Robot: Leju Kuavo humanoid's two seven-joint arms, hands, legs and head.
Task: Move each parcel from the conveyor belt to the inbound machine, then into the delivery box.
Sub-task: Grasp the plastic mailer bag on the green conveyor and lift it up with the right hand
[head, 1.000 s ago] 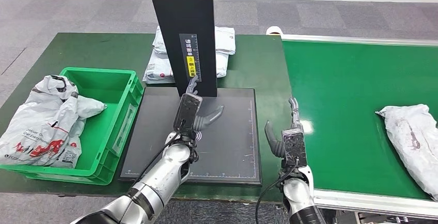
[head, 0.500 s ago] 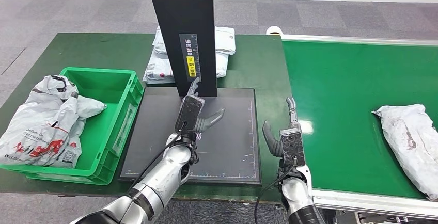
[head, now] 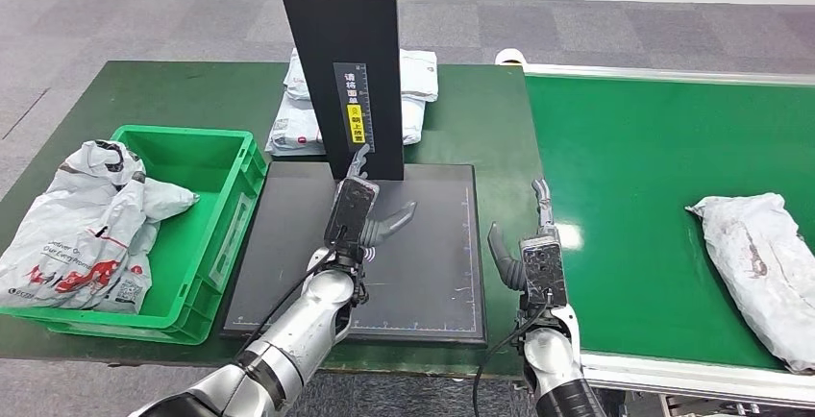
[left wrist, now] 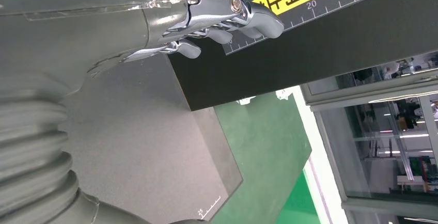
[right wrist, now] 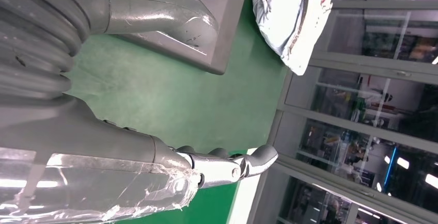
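A green worktop [head: 173, 95] carries the inbound machine [head: 384, 244], a dark platform under a black post, with the green delivery box [head: 197, 234] beside it holding bagged parcels [head: 86, 215]. The conveyor belt [head: 634, 167] runs alongside on the other side, and the next parcel [head: 764, 268] lies on it near the far edge of view, well apart from both arms. The left robot hand [head: 360, 208] hovers over the platform, fingers spread, empty; the right robot hand [head: 533, 249] waits at the belt's edge, likewise open. The parcel looks a soft, crinkled poly bag, probably light and slippery, best taken across its bulky middle.
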